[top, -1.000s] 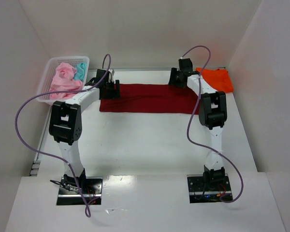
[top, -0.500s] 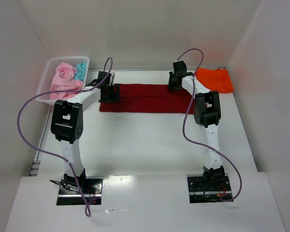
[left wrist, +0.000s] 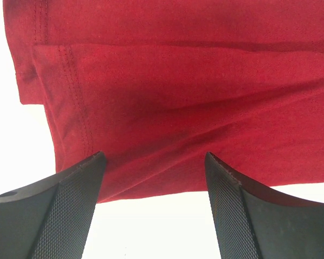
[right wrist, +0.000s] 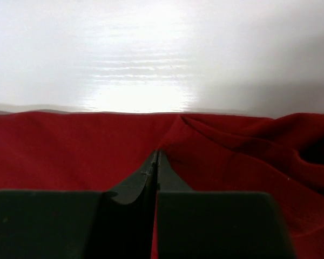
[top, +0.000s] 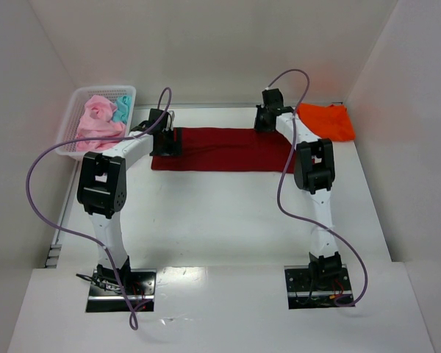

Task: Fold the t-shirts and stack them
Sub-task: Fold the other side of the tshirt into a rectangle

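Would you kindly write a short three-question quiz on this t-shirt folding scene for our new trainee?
1. True or false: the left pincer is shut.
2. Which t-shirt does it hover over? A the orange t-shirt; B the dark red t-shirt; C the teal t-shirt.
3. Fill in: the pink t-shirts lie in a white mesh ____.
Key: 1 false, it is open; 2 B; 3 basket.

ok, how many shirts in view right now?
4 that can be told apart: the red shirt spread mid-table, the orange shirt at the far right, and the pink shirt and teal shirt in the basket. The pink heap may be several, and more may be hidden.
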You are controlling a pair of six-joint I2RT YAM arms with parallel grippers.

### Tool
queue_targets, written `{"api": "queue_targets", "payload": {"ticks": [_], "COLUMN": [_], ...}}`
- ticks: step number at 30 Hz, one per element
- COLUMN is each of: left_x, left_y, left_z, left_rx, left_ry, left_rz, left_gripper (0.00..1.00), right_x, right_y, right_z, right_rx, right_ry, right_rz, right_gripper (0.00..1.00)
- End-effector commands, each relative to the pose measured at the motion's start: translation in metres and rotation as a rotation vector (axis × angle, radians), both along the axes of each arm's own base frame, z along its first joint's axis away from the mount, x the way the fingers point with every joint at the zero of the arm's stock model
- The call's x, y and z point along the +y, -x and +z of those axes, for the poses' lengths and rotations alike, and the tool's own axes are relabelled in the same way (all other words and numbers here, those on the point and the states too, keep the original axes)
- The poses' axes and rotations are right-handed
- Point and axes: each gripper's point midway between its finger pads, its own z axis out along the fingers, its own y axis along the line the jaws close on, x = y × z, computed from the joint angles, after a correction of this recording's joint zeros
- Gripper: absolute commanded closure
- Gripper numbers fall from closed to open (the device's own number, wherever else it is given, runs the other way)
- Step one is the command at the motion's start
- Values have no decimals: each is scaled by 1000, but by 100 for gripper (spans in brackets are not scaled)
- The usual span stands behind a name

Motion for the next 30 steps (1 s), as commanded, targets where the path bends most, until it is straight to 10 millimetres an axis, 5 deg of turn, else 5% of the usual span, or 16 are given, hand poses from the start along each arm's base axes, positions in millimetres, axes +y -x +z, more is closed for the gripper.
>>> {"api": "queue_targets", "payload": {"ticks": [1, 17, 24, 28, 30], "left_x": [0, -1, -3, -5, -7], "left_y": [-2, -2, -1, 1, -1], "left_z": [-2, -6, -6, -7, -4], "left_rx": [0, 9, 11, 22, 13], "left_ry": [-18, -18, -10, -2, 5], "left_rz": [-17, -30, -35, -42, -58], "left_gripper": [18, 18, 18, 18, 17], "right_x": [21, 57, 55, 43, 36], "right_y": [-15, -6, -9, -16, -20], "right_z": [26, 18, 21, 53, 71], "right_rx": [-77, -71, -85, -150, -187], "right_ry": [-23, -105, -88, -41, -41], "right_rz": [35, 187, 180, 135, 119], "right_gripper": [100, 95, 58, 35, 32]}}
